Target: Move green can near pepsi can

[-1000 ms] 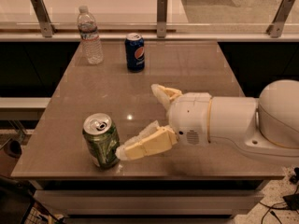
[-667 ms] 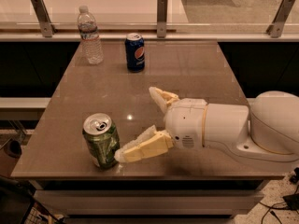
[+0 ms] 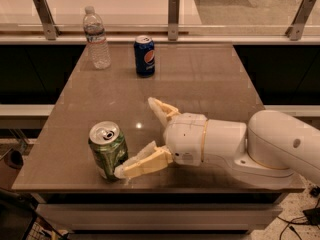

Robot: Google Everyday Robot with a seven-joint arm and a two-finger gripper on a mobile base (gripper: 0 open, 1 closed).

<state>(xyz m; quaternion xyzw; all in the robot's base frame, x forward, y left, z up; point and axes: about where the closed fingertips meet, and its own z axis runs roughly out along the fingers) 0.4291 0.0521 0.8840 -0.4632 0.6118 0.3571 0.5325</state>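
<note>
The green can point(image 3: 107, 150) stands upright near the front left edge of the brown table point(image 3: 200, 89). The pepsi can point(image 3: 144, 56), dark blue with a round logo, stands upright at the table's far side. My gripper point(image 3: 135, 139) is open, reaching in from the right just above the table. Its near finger point(image 3: 142, 164) reaches in front of the green can's lower right side. Its far finger point(image 3: 161, 111) points toward the table's middle, well apart from the can. The can is not between the fingers.
A clear plastic water bottle point(image 3: 96, 38) stands at the far left, beside the pepsi can. A rail with metal posts point(image 3: 173, 18) runs behind the table. The white arm point(image 3: 250, 146) covers the table's front right.
My gripper and arm have moved left toward the green can. The near finger now overlaps the can's lower part in view. The cans and bottle have not moved.
</note>
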